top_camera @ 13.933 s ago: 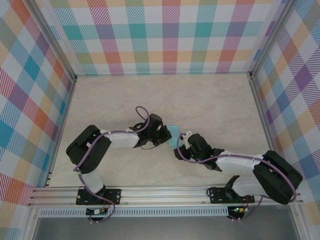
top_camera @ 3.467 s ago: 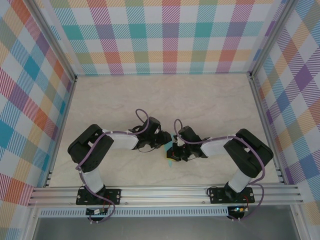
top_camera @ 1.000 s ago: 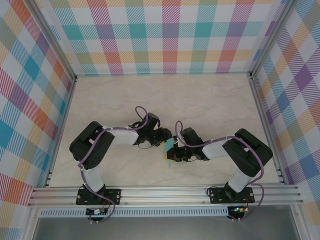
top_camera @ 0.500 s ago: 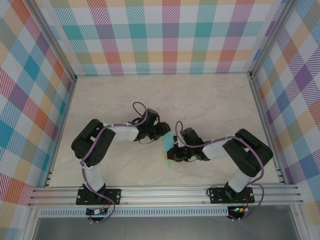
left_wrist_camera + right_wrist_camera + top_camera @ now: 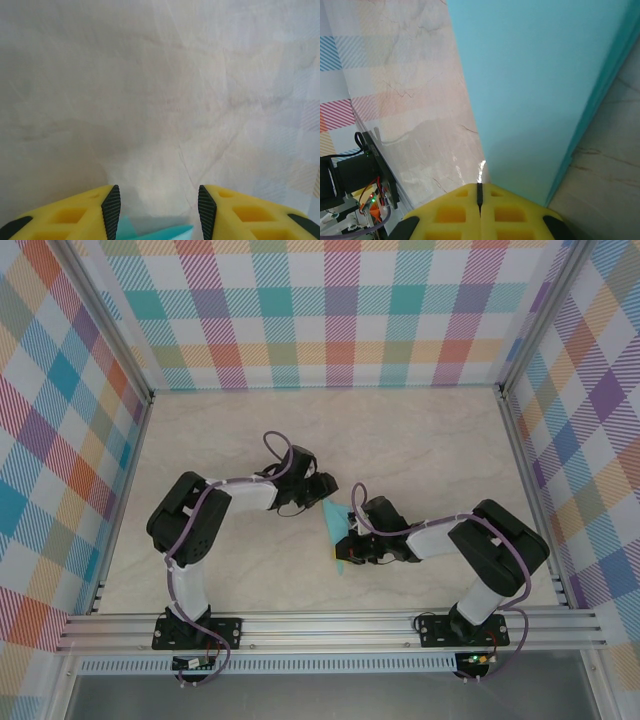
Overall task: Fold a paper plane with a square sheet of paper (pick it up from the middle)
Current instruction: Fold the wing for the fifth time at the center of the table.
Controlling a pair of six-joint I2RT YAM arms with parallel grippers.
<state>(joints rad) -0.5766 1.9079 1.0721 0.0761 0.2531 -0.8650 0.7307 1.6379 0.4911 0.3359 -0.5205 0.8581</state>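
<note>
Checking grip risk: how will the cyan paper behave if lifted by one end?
Probably floppy: the paper plane is a thin sheet, though its layered folded edge may stiffen it lengthwise. Likely light; the shut right gripper should hold it.

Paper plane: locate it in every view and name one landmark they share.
Top external: paper plane, a thin cyan strip at mid-table.
Left wrist: paper plane, a small corner at the bottom edge, centre.
Right wrist: paper plane, a broad cyan sheet across the upper right.
Shared landmark: the marble table.
</note>
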